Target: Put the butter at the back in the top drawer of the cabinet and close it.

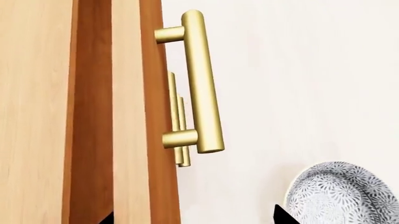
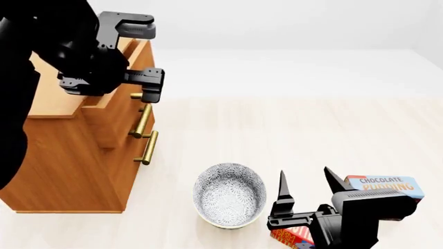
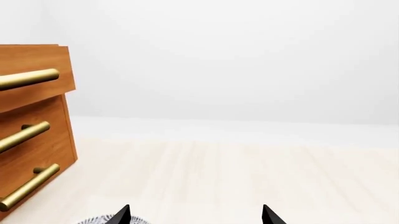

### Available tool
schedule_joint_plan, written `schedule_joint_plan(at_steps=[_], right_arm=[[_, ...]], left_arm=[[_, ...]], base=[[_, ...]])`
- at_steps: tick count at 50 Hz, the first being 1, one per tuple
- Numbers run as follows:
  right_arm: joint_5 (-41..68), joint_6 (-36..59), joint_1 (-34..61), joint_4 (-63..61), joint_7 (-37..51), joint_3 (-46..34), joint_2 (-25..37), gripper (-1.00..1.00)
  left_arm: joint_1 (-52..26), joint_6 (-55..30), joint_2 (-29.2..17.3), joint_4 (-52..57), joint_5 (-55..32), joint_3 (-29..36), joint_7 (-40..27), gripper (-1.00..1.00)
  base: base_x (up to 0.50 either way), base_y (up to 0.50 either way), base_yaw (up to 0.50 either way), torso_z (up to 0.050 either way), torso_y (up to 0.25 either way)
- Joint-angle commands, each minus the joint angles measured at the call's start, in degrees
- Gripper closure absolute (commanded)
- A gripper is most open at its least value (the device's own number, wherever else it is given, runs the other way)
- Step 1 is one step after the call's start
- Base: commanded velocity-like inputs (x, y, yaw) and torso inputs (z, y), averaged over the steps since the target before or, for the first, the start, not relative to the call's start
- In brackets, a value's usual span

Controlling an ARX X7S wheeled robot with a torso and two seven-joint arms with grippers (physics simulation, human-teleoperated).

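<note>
Drawer: light-brown wooden top drawer (image 2: 111,111) is sitting pulled out.
Left hand (image 2: 142,57): spread open, holding nothing.
Right hand (image 2: 308,187): open, hovering over red-and-blue butter carton (image 2: 289,237).

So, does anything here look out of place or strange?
Nothing looks spilled or damaged. The top drawer of the cabinet sticks out further than the two lower ones, so it is partly open. The bowl stands upright and empty.

Both arms are matte black and blocky, each claw (image 2: 304,189) ending in thin, pointed black fingers.
</note>
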Motion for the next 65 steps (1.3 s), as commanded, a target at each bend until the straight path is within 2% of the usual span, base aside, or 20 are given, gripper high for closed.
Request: schedule_joint_plan(at_steps=[1,41,65], right_arm=[[0.3,0.0,0.0,-0.2,0.2,0.0,0.2,-1.0],[2.1,-0.5,-1.3,-1.4,1.4,1.9,1.3,-1.0],[2.7,-1.7,-3.3,-2.5,2.3,3.4,1.9,-1.0]], left_arm=[[1.5,-2.1,-0.7,0.4,-10.7,-3.6,0.1,-1.0],[-0.7,-3.8,3.5,3.2,-17.8,-8.4,-8.9,-1.0],[-1.7,-2.1,8.6,0.2,-16.4,-5.8,-0.1,-1.0]], base=[[0.0,0.0,0.0,0.0,0.0],[0.0,0.0,0.0,0.0,0.0],[0.0,0.0,0.0,0.0,0.0]])
